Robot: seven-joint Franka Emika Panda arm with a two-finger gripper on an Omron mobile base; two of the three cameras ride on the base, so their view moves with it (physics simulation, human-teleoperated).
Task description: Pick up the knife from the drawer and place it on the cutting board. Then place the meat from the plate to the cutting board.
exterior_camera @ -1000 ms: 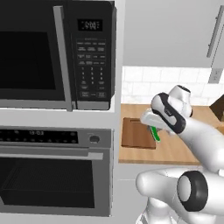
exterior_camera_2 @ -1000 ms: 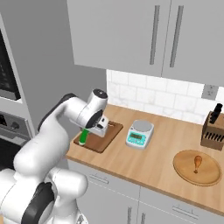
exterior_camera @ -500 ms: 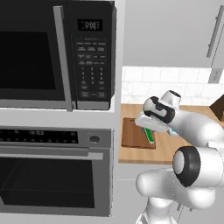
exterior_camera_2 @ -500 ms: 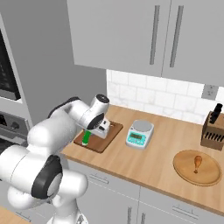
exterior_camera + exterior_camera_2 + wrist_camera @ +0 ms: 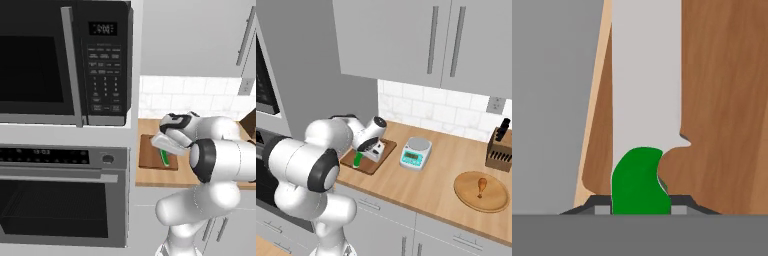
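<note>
Over the cutting board [image 5: 370,156], at the counter's left end, the gripper [image 5: 367,151] has sunk lower, clamped on the knife [image 5: 358,160]; release looks close, while the meat [image 5: 482,185] waits far right.

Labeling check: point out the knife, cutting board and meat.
knife [image 5: 641,187], hand view, on the green handle.
cutting board [image 5: 384,150], right base view, on its bare right corner.
meat [image 5: 482,184], right base view, on its rounded top end.
</note>
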